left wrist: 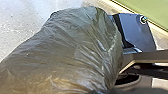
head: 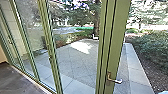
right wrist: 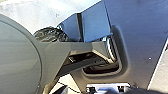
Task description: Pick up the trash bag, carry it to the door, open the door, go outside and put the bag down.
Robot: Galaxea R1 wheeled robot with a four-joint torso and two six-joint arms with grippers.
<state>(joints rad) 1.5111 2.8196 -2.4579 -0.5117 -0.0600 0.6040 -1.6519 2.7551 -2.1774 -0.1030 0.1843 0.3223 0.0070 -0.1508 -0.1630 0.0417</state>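
Opening or passing the green door (head: pixel 121 37) is the step, I'd say, and the next move calls for not snagging the trash bag (left wrist: pixel 72 47)! Head view gives the handle (head: pixel 115 80) and paving (head: pixel 75 61) beyond the door; left wrist view brings the bag, bulging near it. Either hand: how open, holding what? Can't tell

Green door frame (head: pixel 118 42): no words, numbers or signs I can read from here
Glass panes (head: pixel 27 27): no lettering I can make out
Paving outside (head: pixel 75 65): nothing legible to me
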